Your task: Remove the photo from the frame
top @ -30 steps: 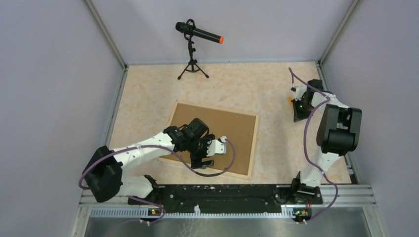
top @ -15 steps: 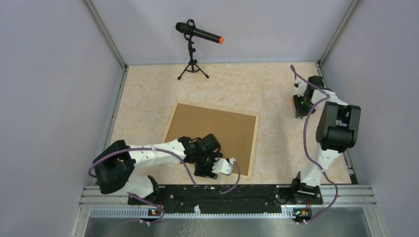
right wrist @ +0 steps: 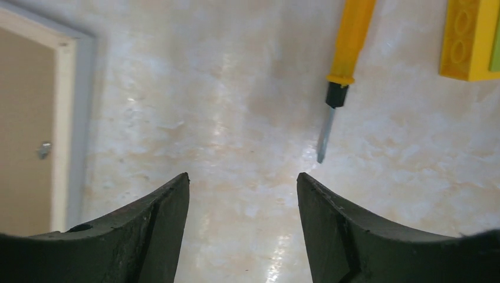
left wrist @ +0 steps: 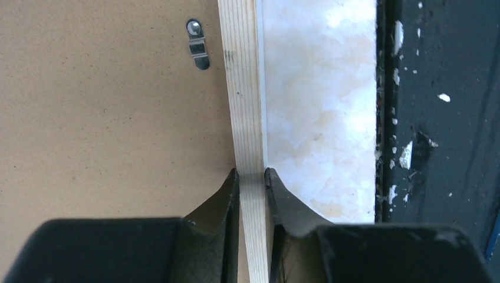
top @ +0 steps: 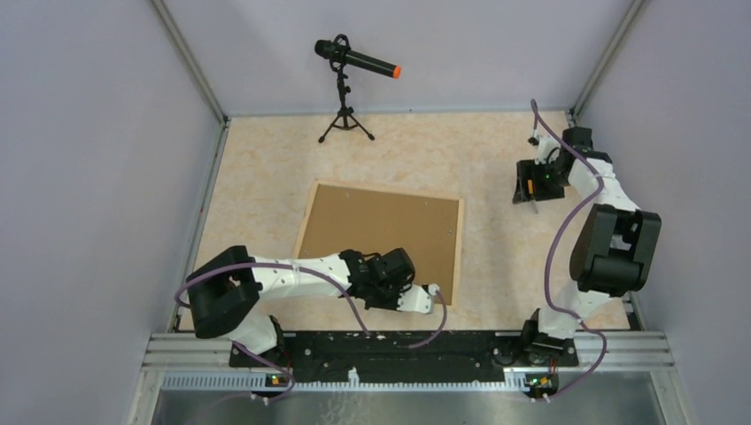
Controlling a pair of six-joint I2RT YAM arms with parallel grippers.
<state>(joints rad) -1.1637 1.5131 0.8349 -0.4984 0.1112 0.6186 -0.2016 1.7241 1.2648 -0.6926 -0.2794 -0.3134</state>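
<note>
The frame [top: 390, 221] lies face down near the middle of the table, its brown hardboard back [left wrist: 106, 106] facing up. The photo is hidden under it. My left gripper [top: 423, 297] sits at the frame's near edge. In the left wrist view its jaws are shut on the frame's pale wood rail [left wrist: 243, 88], one finger on each side, with the left gripper [left wrist: 252, 174] gripping the strip. My right gripper [top: 529, 183] hangs open over bare table at the back right. In its own view nothing lies between the right gripper [right wrist: 243, 177] fingers.
A small metal turn clip [left wrist: 197, 44] lies on the backing by the rail. A yellow-handled screwdriver [right wrist: 345, 59] and a yellow brick [right wrist: 469, 38] lie ahead of the right gripper. A microphone on a tripod [top: 345, 88] stands at the back. The black base rail [top: 398, 345] runs along the near edge.
My left gripper slid from over the backing to the frame's near edge and closed on the rail. My right gripper opened and swung toward the back.
</note>
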